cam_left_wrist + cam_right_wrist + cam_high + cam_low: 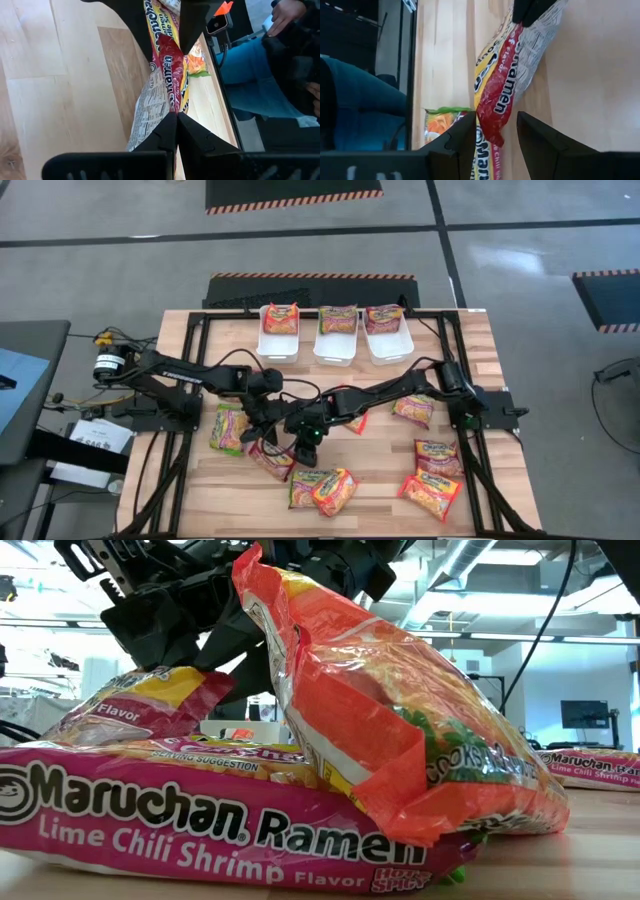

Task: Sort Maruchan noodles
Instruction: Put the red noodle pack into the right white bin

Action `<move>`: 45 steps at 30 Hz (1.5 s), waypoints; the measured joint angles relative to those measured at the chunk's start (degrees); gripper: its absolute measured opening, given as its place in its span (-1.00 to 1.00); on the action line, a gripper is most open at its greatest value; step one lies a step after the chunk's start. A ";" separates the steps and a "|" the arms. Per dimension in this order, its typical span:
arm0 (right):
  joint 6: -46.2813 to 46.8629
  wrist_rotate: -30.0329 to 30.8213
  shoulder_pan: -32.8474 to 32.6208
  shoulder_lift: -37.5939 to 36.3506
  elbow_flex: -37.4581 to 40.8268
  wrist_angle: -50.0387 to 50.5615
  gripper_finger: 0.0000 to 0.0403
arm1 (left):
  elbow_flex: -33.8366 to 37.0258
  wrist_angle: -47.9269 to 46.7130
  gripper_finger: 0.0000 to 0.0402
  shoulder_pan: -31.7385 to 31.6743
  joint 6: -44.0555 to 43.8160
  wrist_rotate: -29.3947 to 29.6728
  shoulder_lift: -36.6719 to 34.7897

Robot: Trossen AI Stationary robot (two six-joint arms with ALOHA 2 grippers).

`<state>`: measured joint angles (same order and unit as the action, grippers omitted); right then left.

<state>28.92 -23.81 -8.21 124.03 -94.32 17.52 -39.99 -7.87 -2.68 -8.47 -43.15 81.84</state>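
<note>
A wooden table carries three white bins in a row along its far edge. Beyond that edge lies a black floor mat with striped borders. Beside the table, a person in blue jeans.

Three white bins along the table's far edge, one packet in each. About eight loose packets on the table, one half hidden under the arms, so that count is unsure. Two arms.
</note>
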 joint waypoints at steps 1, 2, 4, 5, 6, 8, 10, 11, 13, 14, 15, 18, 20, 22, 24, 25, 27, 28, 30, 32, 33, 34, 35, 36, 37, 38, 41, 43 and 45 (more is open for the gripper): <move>0.28 -0.16 -0.03 0.00 0.00 -0.02 -0.18 | 0.00 0.10 -1.00 0.00 0.00 0.01 0.00; 0.52 -0.18 -0.12 0.00 0.00 -0.07 -0.19 | 0.00 0.23 -1.00 0.00 0.00 0.04 0.00; 0.68 -0.16 -0.33 0.00 0.00 -0.08 -0.23 | 0.00 0.78 -1.00 0.00 -0.02 0.10 0.00; 0.69 -0.18 -0.37 0.00 0.00 -0.09 -0.27 | 0.00 1.44 -1.00 0.00 -0.20 0.10 0.00; 0.69 -0.16 -0.39 0.00 0.00 -0.09 -0.32 | 0.00 2.20 -1.00 0.00 -0.29 0.09 0.00; 0.73 -0.16 -0.43 0.00 0.00 -0.09 -0.46 | 0.00 3.25 -1.00 0.01 -0.79 0.09 0.00; 0.77 -0.21 -0.42 0.00 0.00 0.01 -0.62 | 0.00 4.05 -1.00 0.00 -1.23 0.15 0.00; 0.79 -0.21 -0.42 0.00 0.00 0.04 -0.71 | 0.00 4.33 -1.00 0.01 -1.37 0.17 0.00; 0.78 -0.17 -0.42 0.00 0.00 0.30 -0.89 | 0.00 4.78 -1.00 0.02 -1.90 0.17 0.00; 0.80 -0.09 -0.42 0.00 0.00 0.52 -0.93 | 0.00 5.01 -1.00 0.00 -1.95 0.17 0.00; 0.96 -0.03 -0.42 0.00 0.00 0.70 -0.94 | 0.00 5.04 -1.00 0.00 -2.07 0.17 0.00; 1.07 1.13 -0.42 0.00 0.00 2.35 -0.96 | 0.00 5.02 -1.00 -0.21 -2.39 0.20 -0.01; 1.01 2.10 -0.41 0.00 0.00 3.86 -0.97 | 0.00 4.75 -1.00 -0.57 -2.82 0.32 -0.44; 1.00 2.88 -0.21 -0.19 0.00 5.11 -0.97 | -0.02 4.94 -1.00 -1.13 -2.84 0.39 -1.13; 0.99 3.05 0.12 -0.50 0.00 6.41 -0.98 | -0.01 4.88 -1.00 -1.82 -2.98 0.19 -2.41; 0.94 3.19 0.20 -0.57 -0.05 6.94 -0.98 | -0.08 5.05 -1.00 -2.20 -2.97 0.27 -3.10; 0.25 3.80 0.53 -1.19 -0.37 10.23 -0.98 | -0.07 4.62 -1.00 -3.13 -2.99 0.11 -4.60; -0.43 4.41 0.55 -1.46 -0.98 12.42 -0.98 | -0.07 4.62 -1.00 -3.47 -2.99 0.17 -5.40; -1.97 6.02 0.89 -1.79 -2.81 16.27 -0.98 | -0.07 4.48 -1.00 -4.42 -2.97 0.17 -7.01; -3.73 7.06 1.16 -2.40 -4.40 22.71 -0.98 | -0.07 4.35 -1.00 -5.08 -3.44 0.12 -8.32; -4.58 7.39 1.29 -2.78 -5.03 25.51 -0.98 | -0.07 4.27 -1.00 -5.36 -3.69 0.23 -8.99; -5.18 7.54 1.54 -3.00 -5.63 26.46 -0.98 | -0.07 4.15 -1.00 -5.61 -3.83 0.29 -9.62; -5.34 7.65 1.77 -3.16 -6.20 27.03 -0.98 | -0.07 4.38 -1.00 -5.91 -3.82 0.28 -10.09; -5.46 7.96 2.04 -3.74 -6.35 28.62 -0.98 | -0.07 4.45 -1.00 -6.13 -3.82 0.37 -10.50; -5.50 8.53 2.13 -4.28 -6.43 30.72 -0.98 | -0.07 4.28 -1.00 -6.38 -3.82 0.41 -10.78; -5.54 9.15 2.35 -4.71 -6.56 32.15 -0.98 | -0.07 4.32 -1.00 -6.62 -3.82 0.58 -10.97; -5.61 9.84 2.74 -6.46 -6.71 34.32 -0.98 | -0.06 4.42 -1.00 -7.14 -3.82 1.06 -11.34; -5.61 10.39 2.95 -7.78 -6.72 35.73 -0.98 | -0.04 4.19 -1.00 -7.39 -3.82 1.98 -11.34; -5.61 10.60 3.04 -8.89 -6.75 38.49 -0.98 | -0.04 4.35 -1.00 -7.52 -3.78 2.14 -11.32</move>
<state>23.31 -13.20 -5.17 115.14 -101.08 56.00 -40.03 -3.53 -10.20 -12.25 -41.01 70.52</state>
